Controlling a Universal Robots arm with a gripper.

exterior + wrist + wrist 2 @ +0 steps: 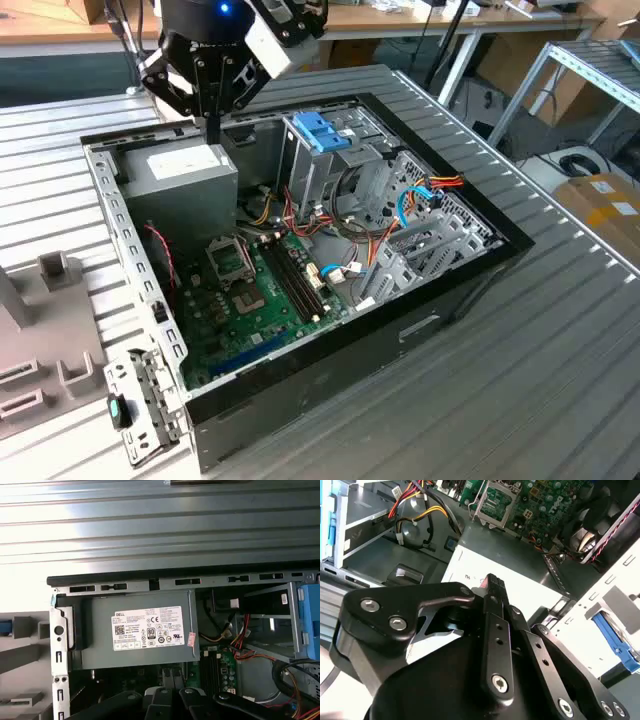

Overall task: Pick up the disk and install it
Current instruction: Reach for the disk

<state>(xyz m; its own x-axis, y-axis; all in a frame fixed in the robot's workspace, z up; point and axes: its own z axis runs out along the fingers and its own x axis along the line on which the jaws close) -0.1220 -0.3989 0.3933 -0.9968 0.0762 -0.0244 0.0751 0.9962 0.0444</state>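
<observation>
My gripper (212, 133) hangs over the back corner of the open computer case (470, 275), just above the grey power-supply box (185, 172). Its fingers (495, 586) are pressed together with nothing between them, close over the box's white label (147, 628). Outside the case wall, a strip of bright blue plastic (616, 639) lies beside a grey holder (615, 605). It looks like the disk's carrier rail, and its edge (4, 627) shows in the first wrist view. The disk's face is hidden. The metal drive cage (335, 170) stands apart, towards the exterior view's right.
A blue latch (322, 130) tops the drive cage. The green motherboard (250, 300) and red, yellow and orange cables (390, 235) fill the case floor. A grey fixture with slots (40, 345) sits on the ribbed metal table (560, 360) at the exterior view's left.
</observation>
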